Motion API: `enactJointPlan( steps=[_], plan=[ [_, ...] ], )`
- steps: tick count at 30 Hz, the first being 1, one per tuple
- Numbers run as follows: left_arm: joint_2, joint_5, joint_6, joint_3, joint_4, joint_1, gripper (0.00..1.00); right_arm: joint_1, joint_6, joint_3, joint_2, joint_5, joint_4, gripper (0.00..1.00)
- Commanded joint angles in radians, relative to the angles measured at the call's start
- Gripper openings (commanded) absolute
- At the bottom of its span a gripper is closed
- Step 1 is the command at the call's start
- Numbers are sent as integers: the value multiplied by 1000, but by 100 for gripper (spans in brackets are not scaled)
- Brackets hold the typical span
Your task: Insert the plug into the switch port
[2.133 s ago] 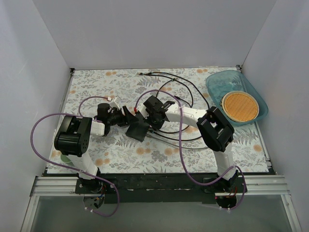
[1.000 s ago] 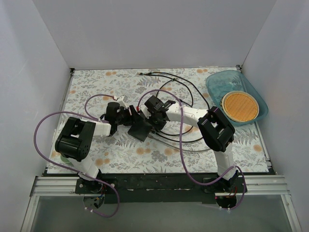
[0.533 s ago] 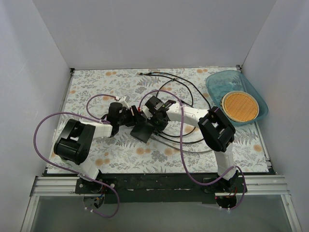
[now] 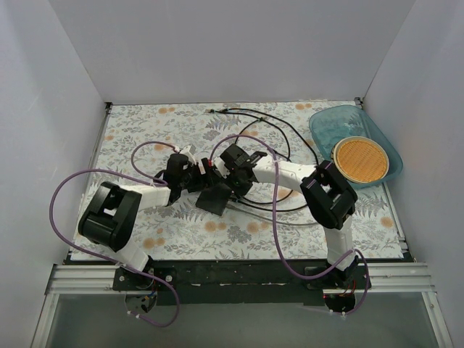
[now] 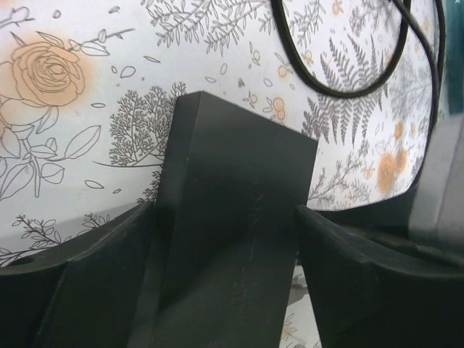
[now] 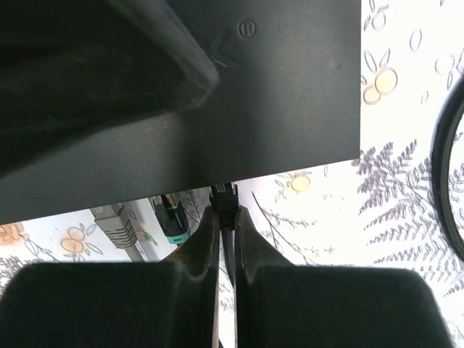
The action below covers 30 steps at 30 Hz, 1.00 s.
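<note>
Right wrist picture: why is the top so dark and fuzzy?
Right wrist view: the black box fills the top, close to the lens, with an out-of-focus dark shape over its left; the right hand below is blurry, while the flowered cloth looks sharper.

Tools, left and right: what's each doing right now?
Left tool: opening around the switch.
Right tool: closed on the plug, at the switch's edge.
</note>
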Motion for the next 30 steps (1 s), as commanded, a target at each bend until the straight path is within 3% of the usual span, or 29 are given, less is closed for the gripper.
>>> enactJointPlan(
  steps=[1, 6, 10, 17, 24, 30],
  plan=[
    [-43, 132, -36, 50, -164, -82, 80, 32, 29, -5, -87, -145, 449, 12],
    [-48, 62, -48, 87, -251, -28, 84, 35, 32, -48, -106, -87, 388, 21],
    [-66, 49, -65, 72, -277, 49, 87, 35, 58, -57, -110, -19, 327, 35],
    [-126, -26, 19, 123, -387, 124, 92, 35, 70, -80, -166, 85, 288, 70],
    [-147, -92, 75, 280, -493, 150, 97, 24, 55, -8, -205, 183, 230, 81],
    [-149, -96, 78, 458, -552, 165, 98, -96, 136, 110, -167, 147, 213, 82]
  ],
)
